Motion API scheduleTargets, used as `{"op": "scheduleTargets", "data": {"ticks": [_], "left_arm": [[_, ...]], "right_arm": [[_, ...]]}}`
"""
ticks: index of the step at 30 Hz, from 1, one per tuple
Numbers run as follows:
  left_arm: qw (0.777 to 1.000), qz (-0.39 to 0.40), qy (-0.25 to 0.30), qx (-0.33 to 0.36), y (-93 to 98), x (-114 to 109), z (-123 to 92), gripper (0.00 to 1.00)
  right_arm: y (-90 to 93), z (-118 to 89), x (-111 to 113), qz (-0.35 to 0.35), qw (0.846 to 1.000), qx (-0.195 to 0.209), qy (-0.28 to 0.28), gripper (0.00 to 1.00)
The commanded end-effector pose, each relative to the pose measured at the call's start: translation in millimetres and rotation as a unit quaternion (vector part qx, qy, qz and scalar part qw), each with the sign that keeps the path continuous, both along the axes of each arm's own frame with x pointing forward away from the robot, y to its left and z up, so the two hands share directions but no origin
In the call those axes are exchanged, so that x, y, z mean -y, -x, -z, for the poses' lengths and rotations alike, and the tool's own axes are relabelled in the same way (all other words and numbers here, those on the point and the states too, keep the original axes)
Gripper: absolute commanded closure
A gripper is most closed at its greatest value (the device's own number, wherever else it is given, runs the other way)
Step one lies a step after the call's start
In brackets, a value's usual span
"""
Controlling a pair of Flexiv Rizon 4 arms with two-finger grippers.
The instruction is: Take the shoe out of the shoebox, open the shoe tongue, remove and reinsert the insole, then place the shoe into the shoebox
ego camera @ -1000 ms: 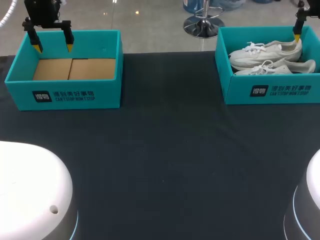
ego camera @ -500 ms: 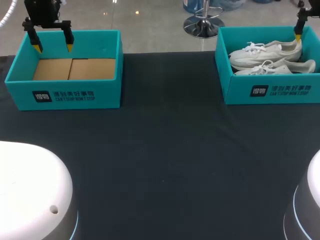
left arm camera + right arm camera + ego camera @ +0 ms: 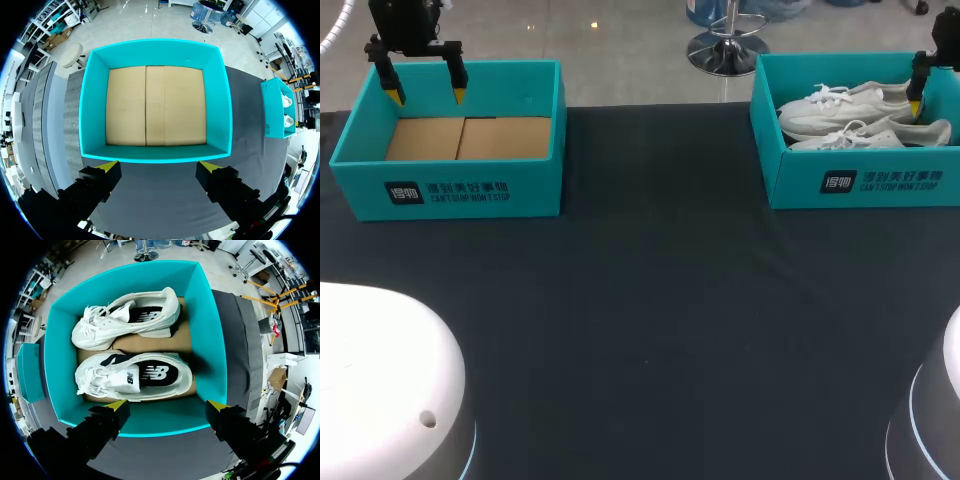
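Item: teal cardboard shoebox (image 3: 800, 185), far right of the black-clothed counter (image 3: 660, 300). It holds a white lace-up sneaker (image 3: 100, 377) and its mate (image 3: 100, 332), lying side by side and untouched.

Right hand (image 3: 167, 406): spread wide, holding nothing, now lower over the shoebox than a second ago. The descent for the first pick appears begun.

Left hand (image 3: 424, 95): spread, holding nothing, unmoved above a second teal box (image 3: 450, 190).

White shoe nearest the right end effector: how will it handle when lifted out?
Probably light: the shoe looks like a soft low-cut trainer. Its open collar likely flexes under a pinch, so a grasp may deform it. Loose laces may dangle and catch the shoebox wall.
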State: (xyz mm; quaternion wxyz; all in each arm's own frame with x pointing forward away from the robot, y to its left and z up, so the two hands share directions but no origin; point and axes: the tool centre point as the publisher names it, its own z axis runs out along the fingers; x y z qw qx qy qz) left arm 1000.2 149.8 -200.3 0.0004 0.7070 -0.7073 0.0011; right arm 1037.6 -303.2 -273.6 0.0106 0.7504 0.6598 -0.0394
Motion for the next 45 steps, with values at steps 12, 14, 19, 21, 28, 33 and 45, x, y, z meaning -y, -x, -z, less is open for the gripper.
{"op": "scheduleTargets", "data": {"ticks": [12, 14, 19, 21, 28, 33, 45], "left_arm": [[1.0, 0.0, 0.0, 0.0, 0.1, 0.0, -0.2, 0.0], [1.0, 0.0, 0.0, 0.0, 0.1, 0.0, -0.2, 0.0], [1.0, 0.0, 0.0, 0.0, 0.1, 0.0, -0.2, 0.0], [1.0, 0.0, 0.0, 0.0, 0.1, 0.0, -0.2, 0.0], [1.0, 0.0, 0.0, 0.0, 0.1, 0.0, -0.2, 0.0], [1.0, 0.0, 0.0, 0.0, 0.1, 0.0, -0.2, 0.0], [1.0, 0.0, 0.0, 0.0, 0.1, 0.0, -0.2, 0.0]], "right_arm": [[-10.9, 33.4, 10.4, 0.009, 1.0, 0.006, 0.006, 0.0], [-12.7, 34.8, 11.9, 0.008, 1.0, 0.006, 0.008, 0.0], [-18.0, 36.8, 15.2, 0.006, 1.0, 0.008, 0.01, 0.0], [-20.1, 37.7, 16.4, 0.005, 1.0, 0.009, 0.012, 0.0], [-23.2, 48.0, 19.4, -0.002, 1.0, 0.006, 0.011, 0.0], [-20.7, 58.0, 18.4, -0.004, 1.0, 0.001, 0.006, 0.0], [-18.1, 71.3, 16.0, -0.004, 1.0, -0.006, -0.007, 0.0]]}}
